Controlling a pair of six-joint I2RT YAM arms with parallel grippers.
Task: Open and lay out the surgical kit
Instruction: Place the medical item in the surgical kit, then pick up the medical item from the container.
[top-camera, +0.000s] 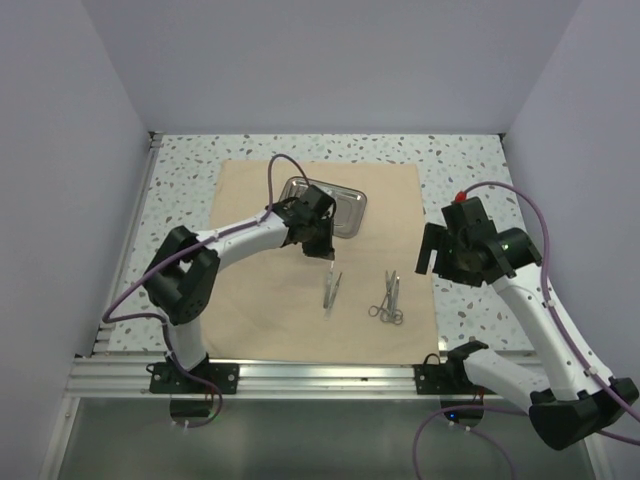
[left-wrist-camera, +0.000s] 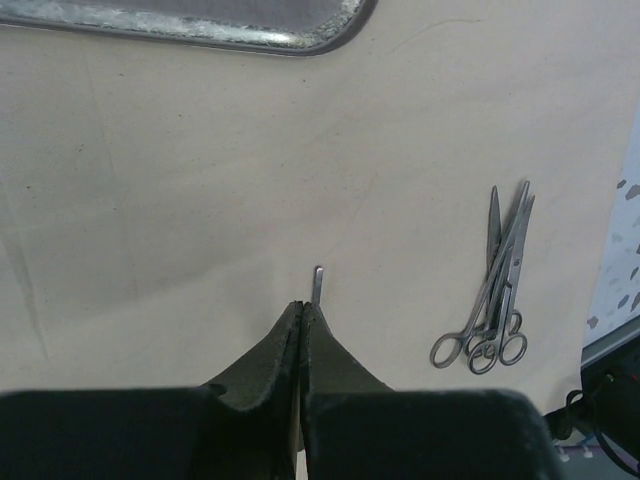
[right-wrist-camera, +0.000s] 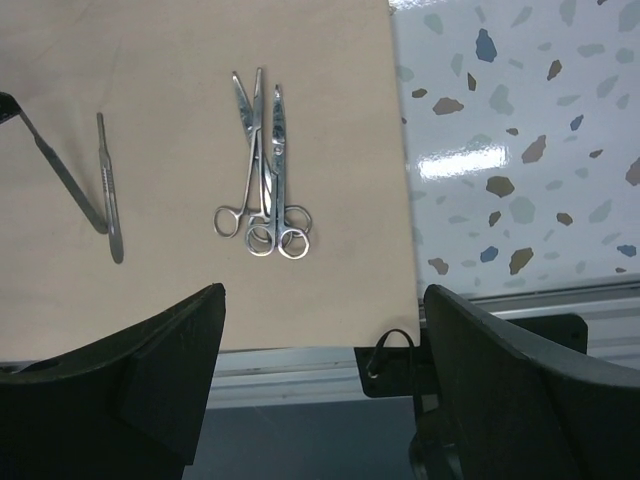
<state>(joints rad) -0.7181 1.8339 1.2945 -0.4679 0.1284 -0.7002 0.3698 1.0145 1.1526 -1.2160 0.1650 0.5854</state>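
We see the cloth spread flat on the table, and the tray sits on its far half.

The left gripper hangs just in front of the tray. Its jaws are pressed together on a thin steel blade, and only a short tip sticks out past the fingers in the left wrist view. From the right wrist camera the blade slants down toward the cloth. Its low end comes close beside a second thin handle that lies flat. We cannot tell whether the two touch, or whether the held piece reaches the cloth.

That handle lies near the middle of the cloth, on the near side of the gripper. To its right lie the scissors, three ring-handled pieces overlapping each other. Their rings point to the near edge and their tips point away.

The right gripper hovers over the right edge of the cloth with its jaws spread wide and nothing between them. Its fingers frame the scissors from the near side, well apart from them.
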